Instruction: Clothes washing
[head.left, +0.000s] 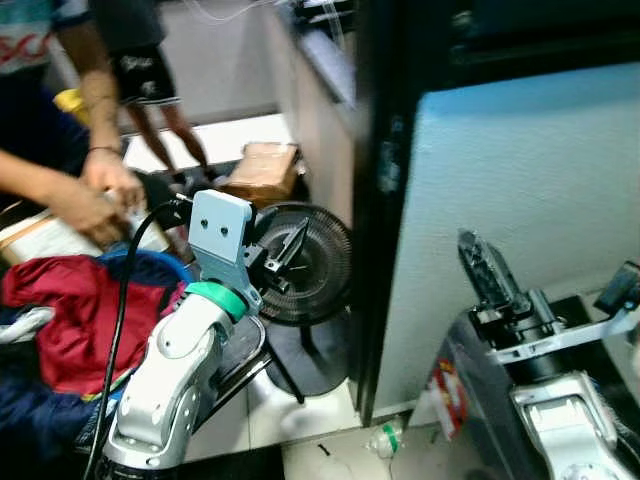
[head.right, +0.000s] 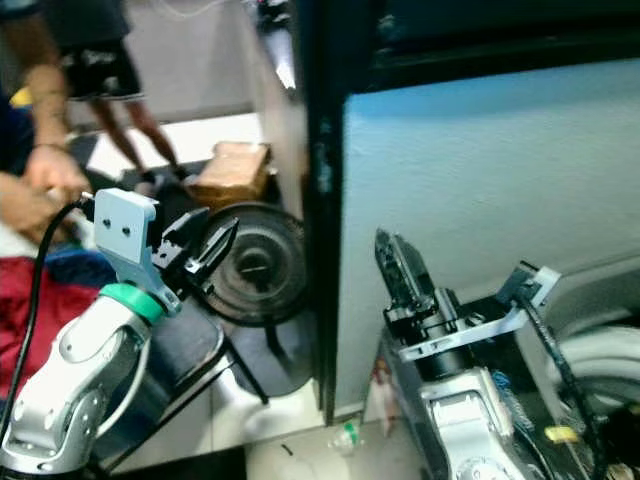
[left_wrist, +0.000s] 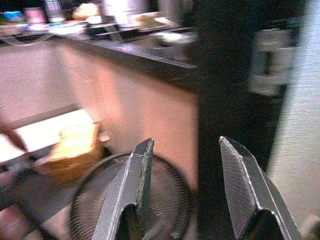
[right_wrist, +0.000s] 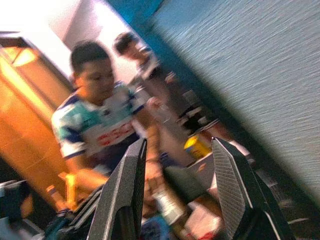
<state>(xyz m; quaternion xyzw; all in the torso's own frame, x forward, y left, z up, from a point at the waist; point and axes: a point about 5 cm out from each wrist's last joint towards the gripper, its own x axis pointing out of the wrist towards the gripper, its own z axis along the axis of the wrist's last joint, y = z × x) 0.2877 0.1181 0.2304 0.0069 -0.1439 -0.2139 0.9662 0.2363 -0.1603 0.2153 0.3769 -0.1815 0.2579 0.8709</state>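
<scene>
Both silver arms rise in front, blurred. Left end effector (head.left: 283, 257) is released, empty, just before the round black fan (head.left: 305, 265); right end effector (right_wrist: 175, 190) is released too, beside the pale wall (head.left: 520, 200). Red clothes (head.left: 70, 310) lie left of the fan, partly cut off, near a person's hands (head.left: 100, 195).

A floor fan (head.left: 305, 262) and dark post (head.left: 378, 200) block the left gripper (head.left: 283, 253); pale wall (head.left: 520, 190) faces the right gripper (head.left: 487, 268).
</scene>
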